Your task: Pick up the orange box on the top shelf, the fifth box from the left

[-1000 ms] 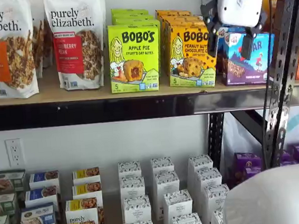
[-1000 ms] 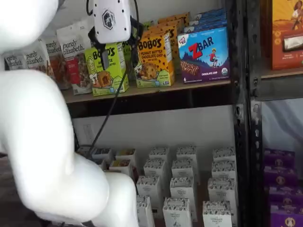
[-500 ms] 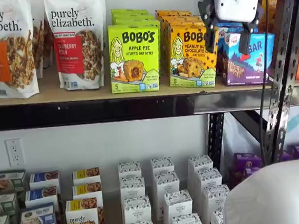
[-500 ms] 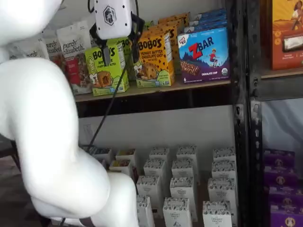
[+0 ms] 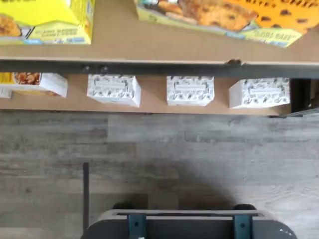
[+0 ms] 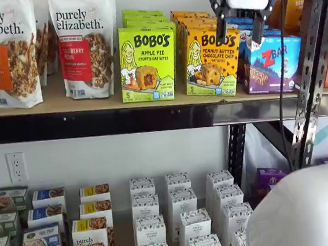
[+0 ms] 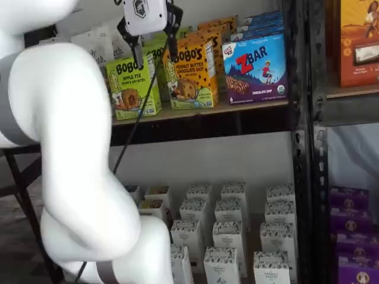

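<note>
The white-bodied gripper with two black fingers has risen and slid sideways over the last second: in both shelf views it sat lower before, in front of the blue-purple ZBar box in one and the lime-green Bobo's box in the other; now its body is cut by the frame edge and its fingers hang level with the upper part of the boxes. A clear gap shows between the fingers, so the claw is released and holds nothing.

The orange-yellow Bobo's Peanut Butter Chocolate Chip carton stands upright at the front edge of the tan wooden top shelf with the glossy black front rail, between the lime-green Bobo's Apple Pie box and the ZBar box. In one shelf view one finger overlaps the carton's top right corner; in the other the fingers straddle the gap between the green and orange boxes. Whether it is truly lined up in depth I cannot tell. My read: this is the approach, aligning over the target, with the pick not yet begun.

Counts, front row of the top shelf: two full purely elizabeth granola bags plus slivers of more, one green Bobo's front with more stacked behind, one orange front with more behind, one ZBar front with blue boxes behind. The wrist view shows the lower shelf's three small white patterned cartons in a row and one yellow-labelled carton beside them, above grey wood-plank floor. The white robot arm blocks much of one shelf view.
</note>
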Robot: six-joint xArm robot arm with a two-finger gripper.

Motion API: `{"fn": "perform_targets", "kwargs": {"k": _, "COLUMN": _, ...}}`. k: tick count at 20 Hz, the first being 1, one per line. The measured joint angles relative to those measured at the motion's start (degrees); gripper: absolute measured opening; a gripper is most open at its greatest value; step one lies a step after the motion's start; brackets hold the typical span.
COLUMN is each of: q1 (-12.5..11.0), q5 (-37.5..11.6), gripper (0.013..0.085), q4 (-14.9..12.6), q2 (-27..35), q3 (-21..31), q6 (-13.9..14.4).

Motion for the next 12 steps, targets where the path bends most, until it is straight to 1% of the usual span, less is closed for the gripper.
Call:
{"fn": "perform_targets", "kwargs": {"k": 4, "q1": 0.34, "q5": 0.14, "gripper": 0.0850, "q4": -1.00, "q2": 3.46, "q3": -3.54, "q6": 0.04}}
{"fn": "perform_targets", "kwargs": {"k": 9, "q1": 0.38, "q5": -0.19, "gripper": 0.0850, "q4": -1.18, "q2": 8.35, "q3": -8.63, "q6": 0.00}}
{"fn": "perform_targets", "kwargs": {"k": 12, "q1": 0.49, "q5": -0.29, "gripper": 0.0850, "q4": -1.28, "q2": 9.79, "q3": -10.28, "q6": 0.07}}
